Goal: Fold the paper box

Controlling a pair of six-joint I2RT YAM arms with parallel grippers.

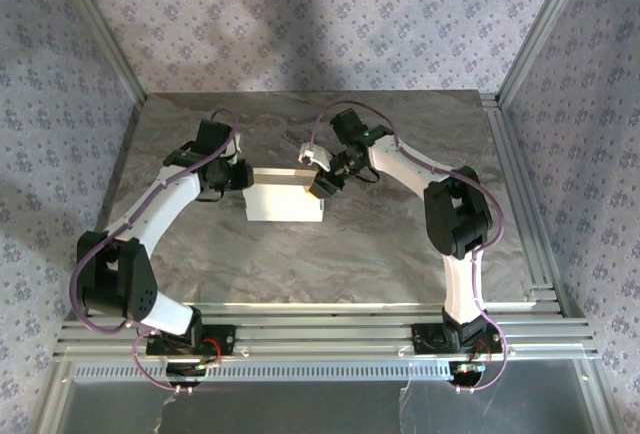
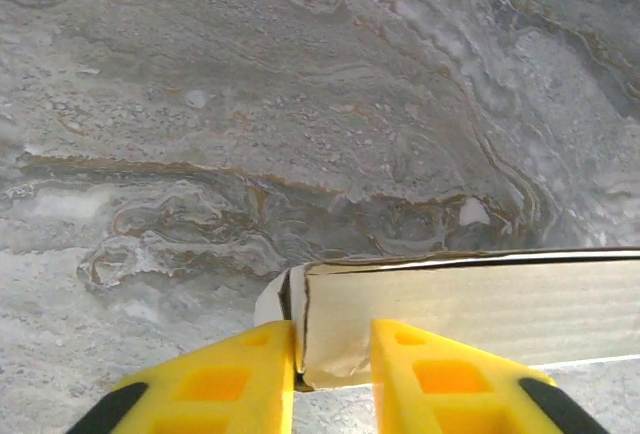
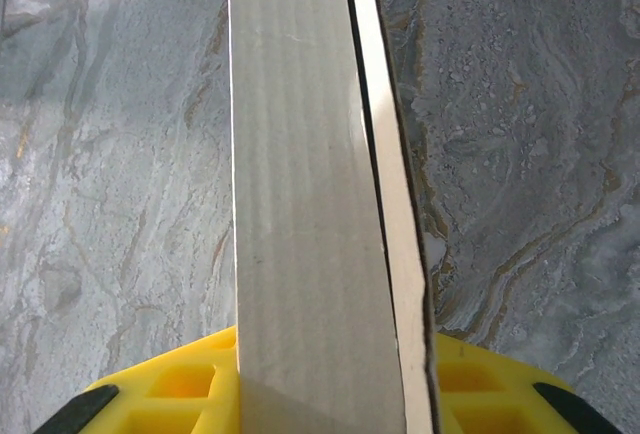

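Note:
The paper box (image 1: pixel 285 204) is a small white box standing upright mid-table between both arms. My left gripper (image 1: pixel 240 176) is at its left end. In the left wrist view its yellow fingers (image 2: pixel 240 379) stand a little apart, and the box's (image 2: pixel 480 304) dented end corner sits in the gap of the left gripper (image 2: pixel 335 359), with the left finger against the end flap. My right gripper (image 1: pixel 322 182) is at the box's right end. In the right wrist view the right gripper (image 3: pixel 335 354) is shut on the box (image 3: pixel 300 204), whose narrow wall fills the space between the fingers (image 3: pixel 170 384).
The box rests on a grey marbled tabletop (image 1: pixel 400 254). Aluminium rails (image 1: pixel 520 204) run along the right side and the near edge, and patterned walls close in the back and both sides.

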